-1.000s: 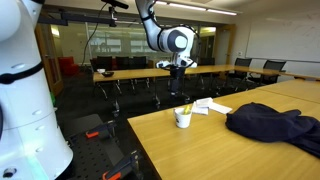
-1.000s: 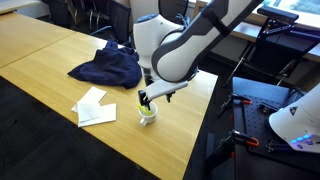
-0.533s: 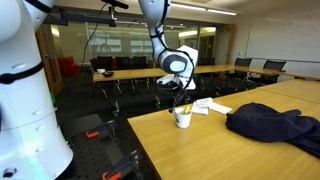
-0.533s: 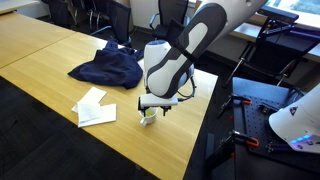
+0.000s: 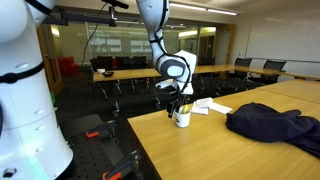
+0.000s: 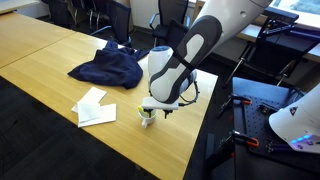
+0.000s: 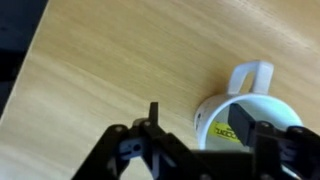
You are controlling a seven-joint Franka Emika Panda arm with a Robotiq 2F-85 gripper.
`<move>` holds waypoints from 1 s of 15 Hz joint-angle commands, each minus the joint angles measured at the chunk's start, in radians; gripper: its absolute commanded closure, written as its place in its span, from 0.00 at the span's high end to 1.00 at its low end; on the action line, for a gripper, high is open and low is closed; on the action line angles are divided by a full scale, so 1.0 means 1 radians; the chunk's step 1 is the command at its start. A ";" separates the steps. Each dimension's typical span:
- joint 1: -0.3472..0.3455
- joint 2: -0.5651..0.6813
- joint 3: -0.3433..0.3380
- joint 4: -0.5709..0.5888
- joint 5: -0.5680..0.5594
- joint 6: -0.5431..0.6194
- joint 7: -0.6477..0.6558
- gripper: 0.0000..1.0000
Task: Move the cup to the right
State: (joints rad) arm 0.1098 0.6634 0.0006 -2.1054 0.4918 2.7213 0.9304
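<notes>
1. A wooden table (image 5: 200, 150) stands in a meeting room. Other tables and office chairs (image 5: 268, 68) sit in the background.
2. A small white cup (image 5: 183, 118) stands upright near one corner of the table, close to the edge. Something yellow (image 5: 186, 108) sticks out of its top.
3. In an exterior view, the cup (image 6: 147, 119) is partly hidden beneath the robot's arm (image 6: 185, 60).
4. The gripper (image 5: 180, 102) hangs directly over the cup, pointing down and reaching its rim.
5. In the wrist view, the gripper (image 7: 192, 138) has its two dark fingers (image 7: 115, 145) spread wide apart with nothing clamped between them.
6. In the same view the cup (image 7: 222, 108) sits toward one finger, which overlaps its rim. Its handle (image 7: 250, 74) points away from the camera. A yellow item with dark print (image 7: 232, 132) lies inside.
7. White papers (image 6: 93, 108) lie flat on the table near the cup, not touching it.
8. A crumpled dark blue cloth (image 6: 108, 68) lies farther along the table, well apart from the cup.
</notes>
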 commanded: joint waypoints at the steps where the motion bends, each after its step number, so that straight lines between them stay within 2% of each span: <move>1: 0.053 0.007 -0.047 0.014 -0.030 -0.024 0.046 0.46; 7: 0.102 0.014 -0.096 0.043 -0.104 -0.077 0.099 0.02; 8: 0.110 0.021 -0.102 0.055 -0.122 -0.088 0.103 0.00; 10: 0.115 0.025 -0.103 0.082 -0.143 -0.104 0.102 0.04; 11: 0.117 0.022 -0.103 0.088 -0.151 -0.101 0.101 0.02; 15: 0.160 -0.018 -0.154 0.064 -0.195 -0.087 0.186 0.02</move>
State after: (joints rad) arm 0.2310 0.6705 -0.1025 -2.0252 0.3347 2.6609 1.0322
